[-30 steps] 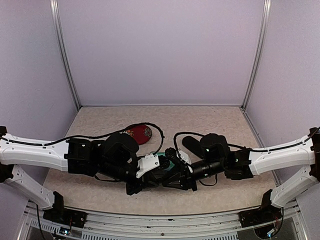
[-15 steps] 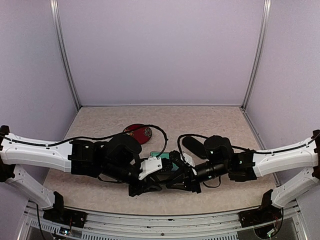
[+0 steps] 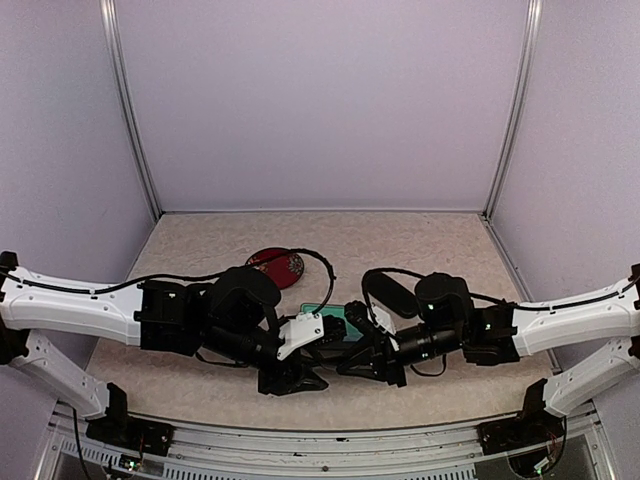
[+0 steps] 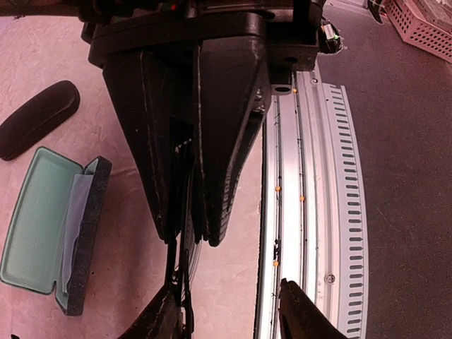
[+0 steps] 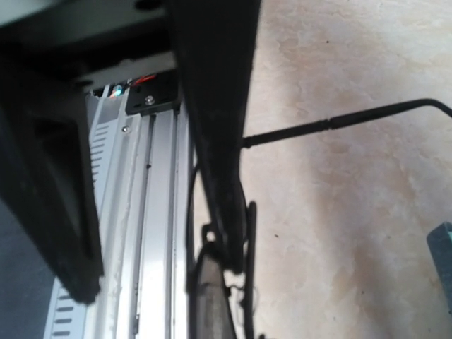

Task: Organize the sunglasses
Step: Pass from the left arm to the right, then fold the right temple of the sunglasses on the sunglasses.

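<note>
1. The left gripper (image 4: 189, 236) hangs low near the front edge of the beige mottled table (image 3: 420, 240); its two black fingers stand well apart; one shows at the bottom of the left wrist view, its partner well to the left of it.
2. The right gripper (image 5: 155, 275) faces the left one from the opposite side, tips close together in the top view; its jaws are drawn almost together; they pinch the thin black-framed sunglasses, whose wire-thin frame runs down out of the slit between them.
3. In the right wrist view one slim temple of the sunglasses sticks out sideways over the table from behind the left gripper's inner finger; whether that finger touches the frame cannot be told; the lenses are hidden.
4. An open rectangular case with a mint-green lining and a dark textured shell (image 4: 32, 226) lies flat on the table just beside the left gripper; a pale cloth (image 4: 74, 212) rests against its inner wall.
5. A closed black oval case (image 4: 35, 119) lies beyond the open case, apart from it.
6. A red patterned oval object (image 3: 278, 265) sits farther back, partly behind the left arm.
7. A slotted aluminium rail (image 4: 311, 176) runs along the table's near edge, just beside both grippers.
</note>
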